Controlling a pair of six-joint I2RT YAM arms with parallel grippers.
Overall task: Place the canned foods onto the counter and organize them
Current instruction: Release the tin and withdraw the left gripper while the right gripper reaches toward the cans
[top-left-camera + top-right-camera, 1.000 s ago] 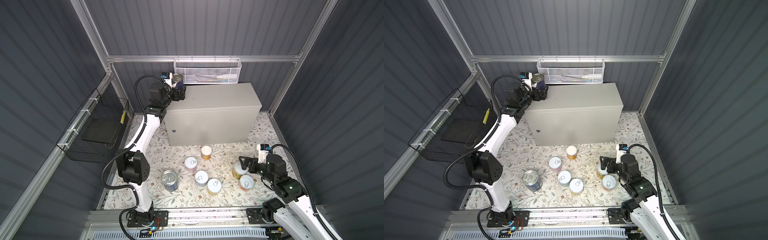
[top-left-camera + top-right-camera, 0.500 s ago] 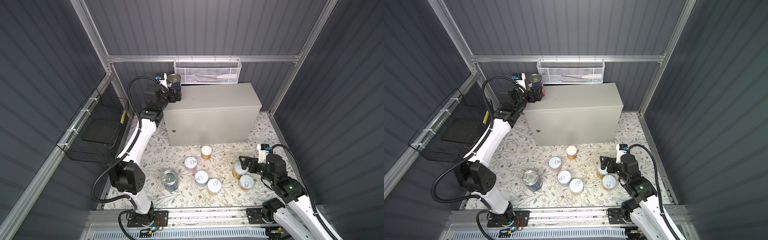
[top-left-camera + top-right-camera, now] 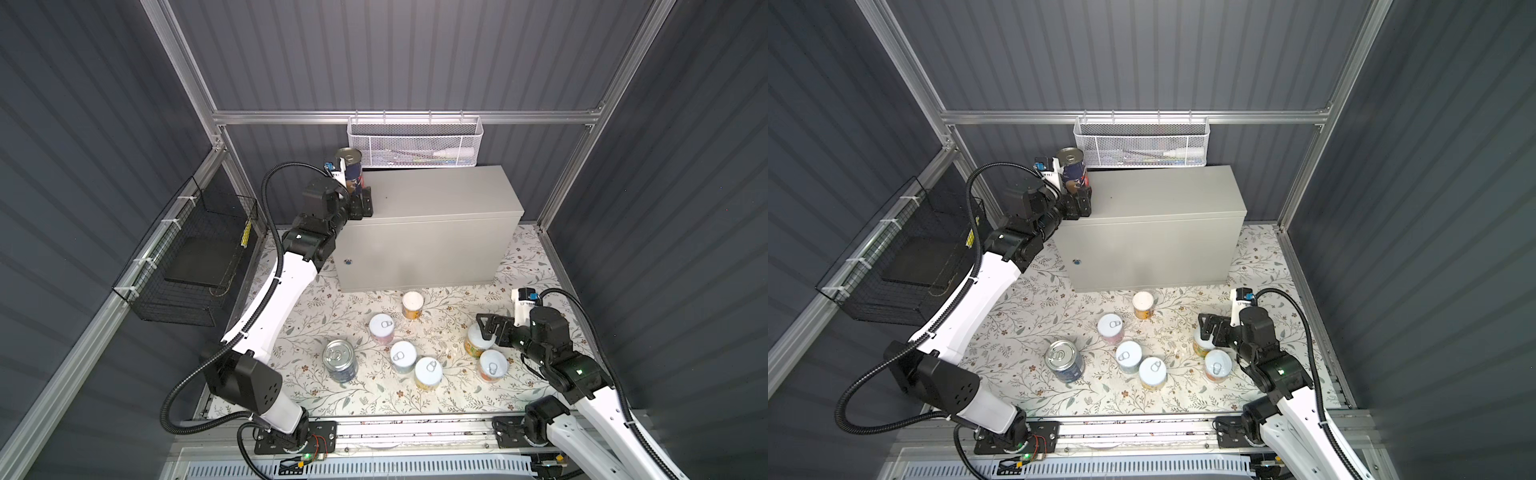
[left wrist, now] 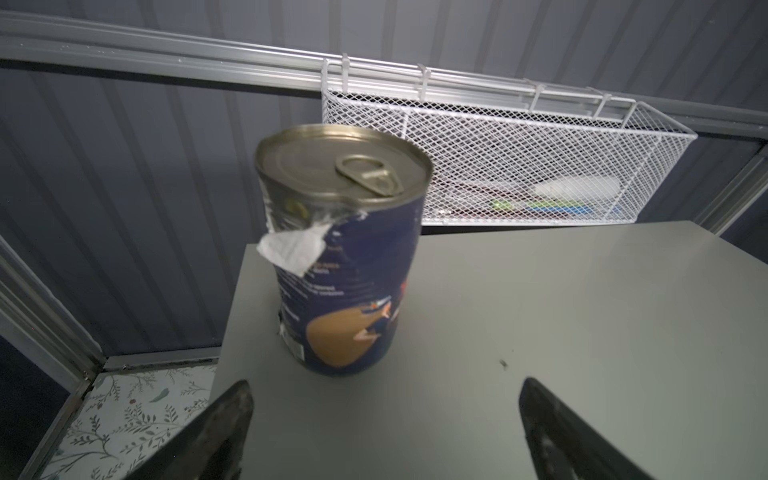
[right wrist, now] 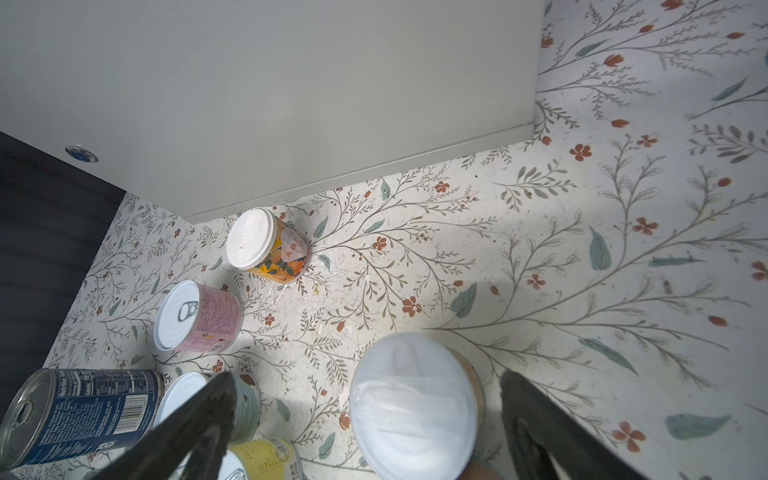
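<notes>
A dark blue can is stood upright at the far left corner of the desk, close to its left and far edges. The rest of the desk top, to the right, is left bare. The left jaws are held wide at the near side of this can, apart from it. Its label is torn near the silver lid, with a white flap peeled out.

Seven cans are left on the floral floor in front of the desk. On the second blue can, "Nutrition" and a barcode can be read. The right jaws are spread wide on either side of a white-lidded can, not closed on it.

In the white mesh basket, a white tube and green and blue items are seen indistinctly.
</notes>
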